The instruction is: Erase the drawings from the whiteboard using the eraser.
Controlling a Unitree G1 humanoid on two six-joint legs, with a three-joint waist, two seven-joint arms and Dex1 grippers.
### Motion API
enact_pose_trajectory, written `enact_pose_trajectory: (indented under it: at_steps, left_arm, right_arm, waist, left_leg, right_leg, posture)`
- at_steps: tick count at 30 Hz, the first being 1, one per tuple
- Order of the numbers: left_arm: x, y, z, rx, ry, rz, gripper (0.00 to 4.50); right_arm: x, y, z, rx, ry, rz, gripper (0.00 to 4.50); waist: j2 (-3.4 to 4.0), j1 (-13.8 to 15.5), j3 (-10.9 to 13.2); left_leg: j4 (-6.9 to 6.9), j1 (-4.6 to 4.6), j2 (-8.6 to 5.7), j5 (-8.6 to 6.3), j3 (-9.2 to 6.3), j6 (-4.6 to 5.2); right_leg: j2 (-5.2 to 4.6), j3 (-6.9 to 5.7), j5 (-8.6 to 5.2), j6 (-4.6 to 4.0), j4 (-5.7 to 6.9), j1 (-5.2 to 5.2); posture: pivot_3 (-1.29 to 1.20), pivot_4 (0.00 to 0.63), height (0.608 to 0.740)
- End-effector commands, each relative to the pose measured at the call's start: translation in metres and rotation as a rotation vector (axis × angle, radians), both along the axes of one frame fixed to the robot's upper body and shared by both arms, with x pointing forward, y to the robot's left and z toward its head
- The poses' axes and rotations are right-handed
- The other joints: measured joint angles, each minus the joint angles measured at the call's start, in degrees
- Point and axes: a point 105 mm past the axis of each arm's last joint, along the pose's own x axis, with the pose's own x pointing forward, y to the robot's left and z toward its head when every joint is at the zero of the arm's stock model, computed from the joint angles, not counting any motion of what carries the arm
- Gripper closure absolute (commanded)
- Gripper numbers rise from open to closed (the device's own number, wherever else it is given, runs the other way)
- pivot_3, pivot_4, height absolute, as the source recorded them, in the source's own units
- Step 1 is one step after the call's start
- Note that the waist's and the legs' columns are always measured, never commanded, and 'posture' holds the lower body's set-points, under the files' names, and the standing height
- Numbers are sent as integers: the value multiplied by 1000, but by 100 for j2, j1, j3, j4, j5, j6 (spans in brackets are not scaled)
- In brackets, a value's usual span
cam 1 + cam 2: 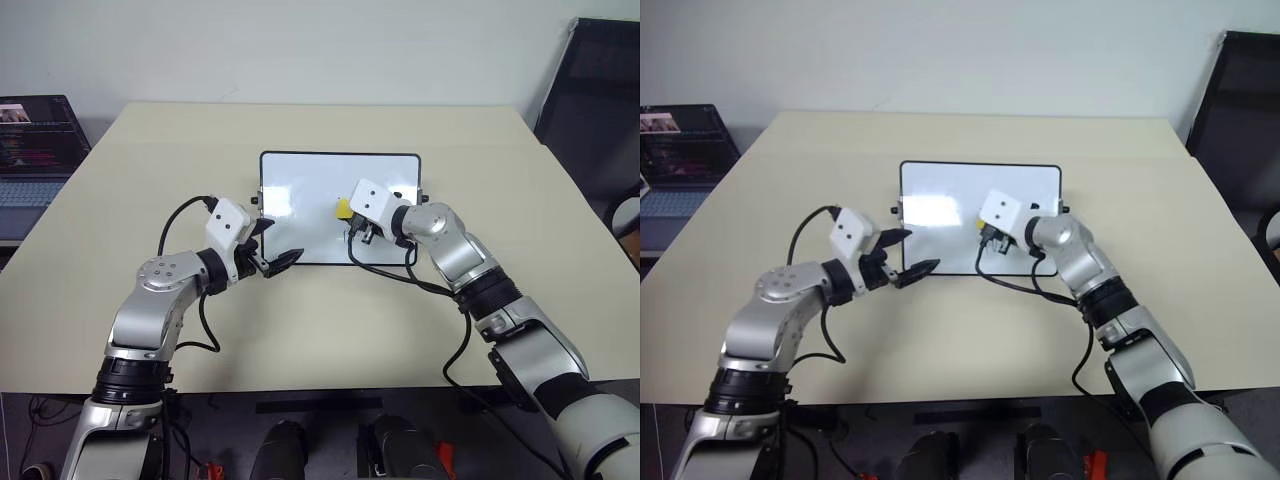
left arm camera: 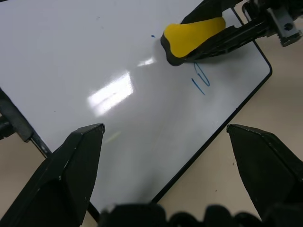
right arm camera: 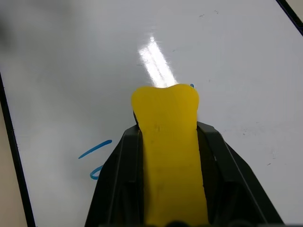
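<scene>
Nearest, left black two-fingered gripper [image 1: 277, 250] hanging with fingers spread wide and empty, at the near-left corner of the glossy white black-framed whiteboard [image 1: 300, 185], elbow bent, pointing toward 2 o'clock. Beyond it, right black two-fingered gripper [image 1: 352, 222] clamped tight on the small yellow eraser block with black underside [image 3: 166, 142], forearm slanting in from 5 o'clock. Left wrist view revealing blue marker strokes [image 2: 200, 79] just beside the eraser; left eye view showing them only faintly. Board lying mid-way across the beige table [image 1: 320, 320].

Beige table [image 1: 330, 320] with the whiteboard [image 1: 300, 185] flat near its middle, black cables [image 1: 190, 325] beside
</scene>
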Motion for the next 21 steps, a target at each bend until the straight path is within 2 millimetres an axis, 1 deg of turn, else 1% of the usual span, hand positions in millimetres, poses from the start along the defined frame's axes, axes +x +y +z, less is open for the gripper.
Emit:
enact_pose_trajectory:
  at_steps: [1,3,6,9,12,14,17,19,21]
  left_arm:
    - [-2,-10,17,4,-66,-33,0]
    - [-2,-12,18,2,-65,-38,0]
    - [-3,-16,19,-2,-65,-47,0]
    - [-4,-18,19,-3,-64,-49,0]
    - [-5,-19,19,-4,-63,-50,0]
    - [-6,-19,19,-4,-62,-51,0]
    - [-6,-20,20,-5,-61,-51,0]
    - [-6,-20,21,-6,-62,-52,0]
    - [-7,-20,21,-6,-61,-52,0]
  right_arm:
    - [17,-15,27,48,-104,-106,3378]
    - [18,-15,27,57,-96,-108,3378]
    - [15,-14,18,45,-43,-90,3378]
    - [2,-13,-4,-38,54,-13,3378]
    - [-7,-15,-14,-88,101,27,3378]
    - [-5,-17,-12,-92,83,16,3378]
    - [3,-16,4,-55,7,-21,3378]
    - [8,-12,18,-16,-57,-38,3378]
    - [10,-9,27,3,-95,-39,3378]
  waist:
    - [0,0,0]
    - [0,4,0]
    - [0,3,0]
    - [0,2,0]
    - [0,2,0]
    - [0,2,0]
    - [0,0,0]
    - [0,-4,0]
    - [0,-3,0]
  left_leg:
    - [1,0,0,2,0,0]
    - [1,0,-1,6,0,0]
    - [0,-1,-2,6,1,1]
    - [-2,-1,-3,6,1,1]
    - [-3,0,-2,5,-2,1]
    - [-3,0,-1,6,-2,1]
    - [-1,0,-1,6,0,1]
    - [-1,2,-1,6,0,1]
    - [0,2,0,6,0,1]
  right_leg:
    - [0,0,0,0,0,0]
    - [0,0,0,0,1,0]
    - [0,0,0,0,0,0]
    - [0,0,1,-1,0,0]
    - [1,-2,0,0,0,0]
    - [1,-2,0,0,0,0]
    - [1,-1,0,1,0,0]
    - [1,1,0,1,0,0]
    - [1,1,0,1,1,0]
  posture:
    - [0,150,740]
    - [0,150,740]
    - [0,150,740]
    - [0,150,740]
    - [0,150,740]
    - [0,150,740]
    - [0,150,740]
    - [0,150,740]
    - [0,150,740]
